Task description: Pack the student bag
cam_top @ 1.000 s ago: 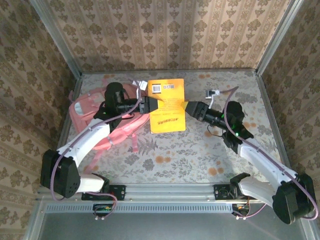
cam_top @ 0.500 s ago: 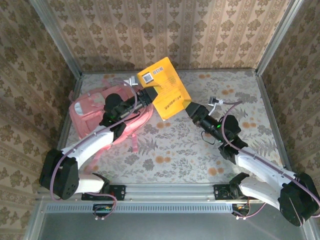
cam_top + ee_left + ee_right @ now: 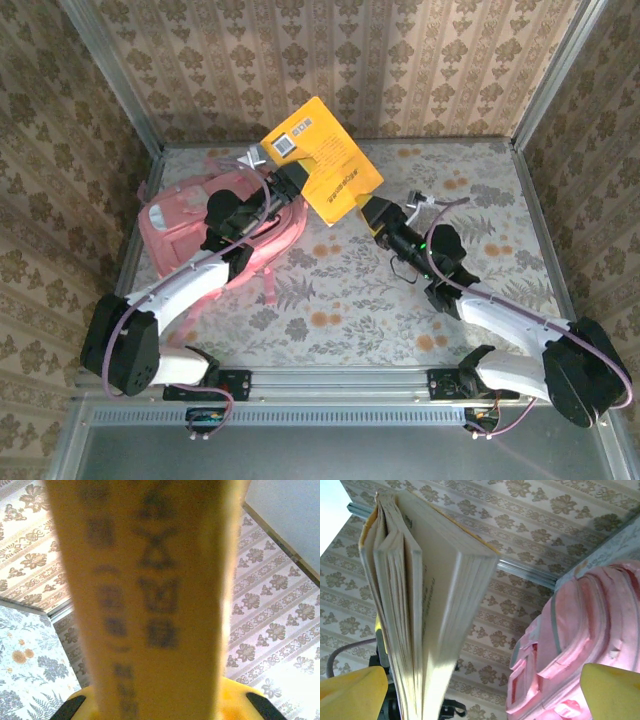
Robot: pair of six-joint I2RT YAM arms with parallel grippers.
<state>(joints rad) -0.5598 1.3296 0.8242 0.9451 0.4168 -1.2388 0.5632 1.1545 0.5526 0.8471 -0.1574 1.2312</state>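
While both arms reach away from their mounts at the near edge of the worktop (image 3: 340,290), I read the scene outward from there. On my right side, the right gripper (image 3: 373,211) sits over the middle of the floral surface with its jaws spread wide and clamped on nothing. In its wrist camera the yellow fingertips (image 3: 350,690) stand far apart at the bottom corners, and the fanned page edges of the yellow book (image 3: 435,620) hang between them, closer to the left pad. I cannot tell whether that pad touches the pages.

Just behind that gripper lies a small white piece (image 3: 420,200) with a thin cable; I cannot make out what it is.

On my left side, the left gripper (image 3: 288,188) is closed down narrow on the yellow book (image 3: 330,165), gripping its lower left edge. The book is held up off the worktop and tilted, its barcode label at the upper left corner. From the left wrist camera the blurred spine (image 3: 150,605) runs up the frame, rising between the yellow fingertips (image 3: 82,700).

The student bag (image 3: 175,222) lies flat at the far left of the worktop, under the left forearm and just beside the raised book. The right wrist camera catches its pink pockets (image 3: 580,625) to the right of the pages.

Beyond everything stands the patterned back wall (image 3: 330,60).
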